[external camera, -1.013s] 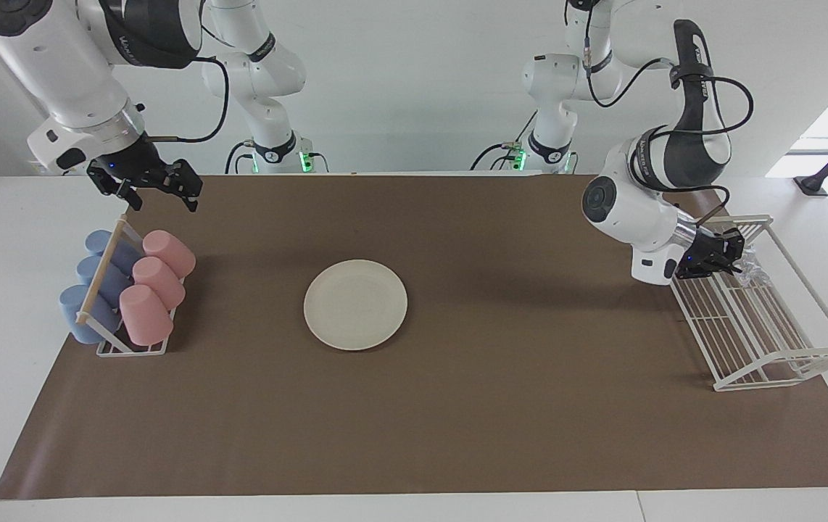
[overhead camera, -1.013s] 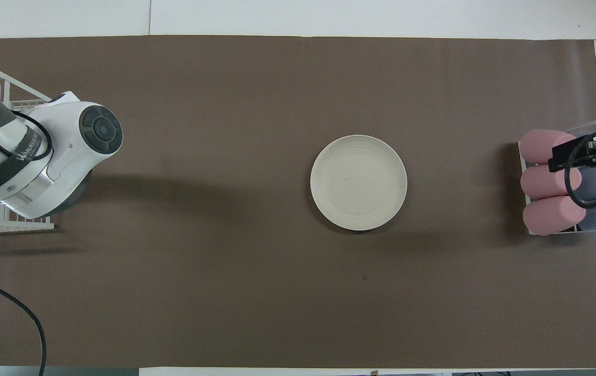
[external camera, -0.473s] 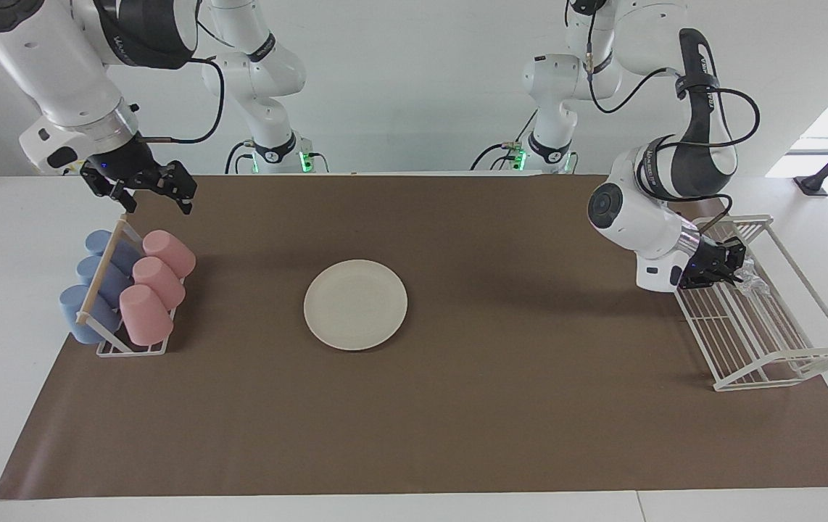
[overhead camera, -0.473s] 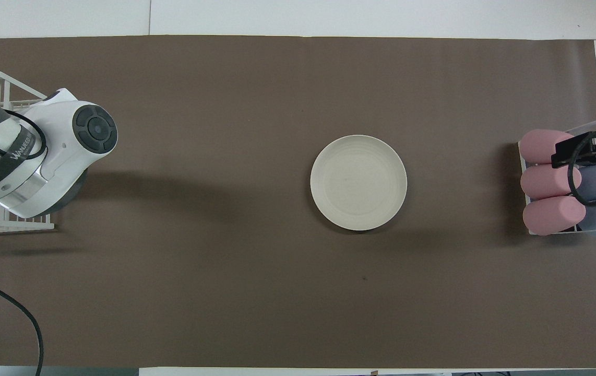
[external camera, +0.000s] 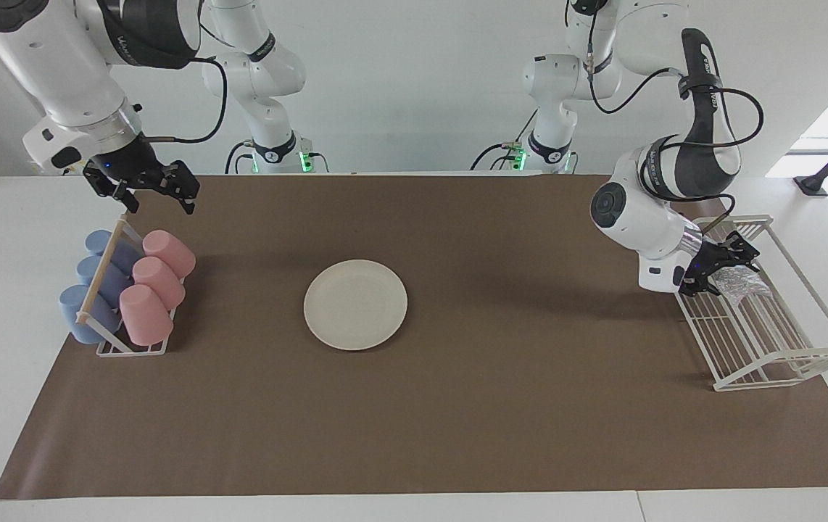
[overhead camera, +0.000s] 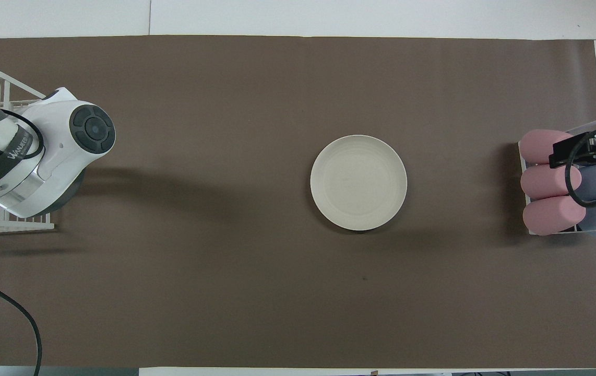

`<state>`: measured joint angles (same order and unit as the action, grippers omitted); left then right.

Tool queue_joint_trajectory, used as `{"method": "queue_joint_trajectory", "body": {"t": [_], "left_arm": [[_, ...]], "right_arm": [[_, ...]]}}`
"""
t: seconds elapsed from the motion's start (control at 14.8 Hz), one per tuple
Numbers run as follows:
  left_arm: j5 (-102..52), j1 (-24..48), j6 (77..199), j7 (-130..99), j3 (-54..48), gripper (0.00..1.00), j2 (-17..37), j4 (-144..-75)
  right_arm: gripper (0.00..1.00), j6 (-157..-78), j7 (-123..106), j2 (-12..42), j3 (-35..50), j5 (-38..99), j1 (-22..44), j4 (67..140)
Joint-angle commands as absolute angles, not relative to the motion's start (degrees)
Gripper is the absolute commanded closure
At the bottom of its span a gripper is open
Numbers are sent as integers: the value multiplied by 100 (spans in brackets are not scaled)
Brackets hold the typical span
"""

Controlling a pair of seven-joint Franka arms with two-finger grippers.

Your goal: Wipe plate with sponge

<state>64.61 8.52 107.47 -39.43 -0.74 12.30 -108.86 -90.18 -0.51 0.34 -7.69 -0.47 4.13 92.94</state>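
Observation:
The cream-white plate (external camera: 355, 304) lies flat on the brown mat mid-table; it also shows in the overhead view (overhead camera: 358, 182). The sponge (external camera: 742, 283), a silvery-white wad, lies in the white wire rack (external camera: 784, 355) at the left arm's end of the table. My left gripper (external camera: 722, 271) is down in the rack right at the sponge, its fingers spread on either side of it. In the overhead view the left arm's wrist (overhead camera: 42, 151) hides both the gripper and the sponge. My right gripper (external camera: 159, 194) is open and empty, held over the cup rack.
A cup rack (external camera: 124, 348) with pink cups (external camera: 146, 314) and blue cups (external camera: 80, 312) lying on their sides stands at the right arm's end of the table. The brown mat (external camera: 457, 420) covers most of the table. The wire rack's raised rails surround the left gripper.
My left gripper has barely moved and its fingers have spread. My right gripper shifted slightly over the cup rack. The plate has not moved.

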Motion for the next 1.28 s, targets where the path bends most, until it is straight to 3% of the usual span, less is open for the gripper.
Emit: {"method": "queue_joint_trajectory", "body": {"t": [0.0, 0.54, 0.95, 1.22], "left_arm": [[6049, 782, 10828, -3964, -114, 0, 1204, -10758], [2879, 782, 9809, -3280, -71, 0, 731, -9677], [669, 413, 8747, -1803, -17, 0, -420, -9721], [-112, 439, 8630, -1529, 26, 0, -571, -9747]], "right_arm": [[0, -9132, -220, -88, -756, 26, 395, 9404], [0, -9141, -193, -88, -747, 26, 396, 9404], [0, -9132, -185, -88, -747, 26, 396, 9404], [0, -9141, -176, -88, -747, 26, 396, 9404]]}}
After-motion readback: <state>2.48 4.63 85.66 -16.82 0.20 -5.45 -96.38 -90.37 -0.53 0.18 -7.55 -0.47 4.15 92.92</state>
